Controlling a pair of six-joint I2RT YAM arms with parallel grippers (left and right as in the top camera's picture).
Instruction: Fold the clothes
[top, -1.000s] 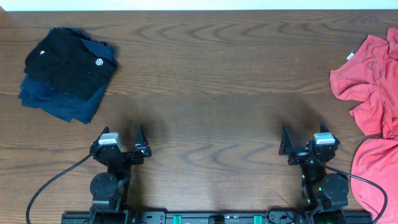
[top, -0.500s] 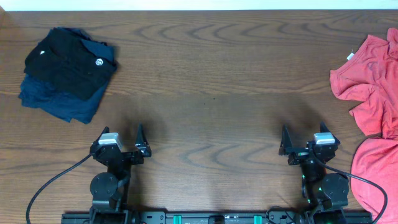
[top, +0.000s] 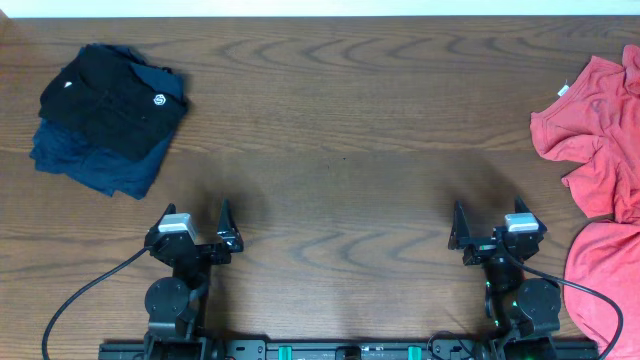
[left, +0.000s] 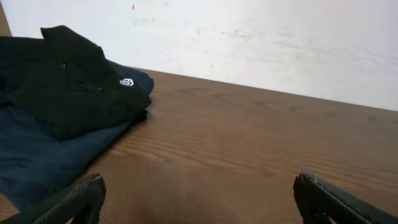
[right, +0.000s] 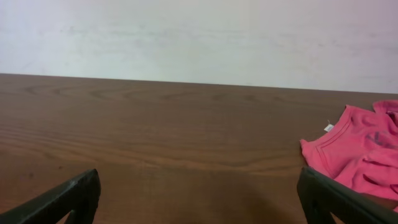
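Desk: dark brown wood-grain top, smooth, matte.

Clothes: two soft coral-red cotton T-shirts, both at the desk's right edge. The upper coral-red T-shirt lies crumpled in loose folds. Its ribbed neckline and small white tag point toward the far left, and its long axis runs roughly far-to-near along the edge. The lower coral-red T-shirt is a rounded heap, partly cut off by the frame; its orientation cannot be told.

The left arm's black fingers are spread wide apart with nothing between them, raised well above bare wood near the front edge. The right arm's black fingers are likewise wide apart and hold nothing.

Relative position: the upper shirt lies ahead and to the right of the right fingers, apart from them. The lower shirt sits just beside that arm on its right. Both are well apart from the left fingers.

Far left: a folded black garment with a small white logo lies on top of a navy-blue garment.
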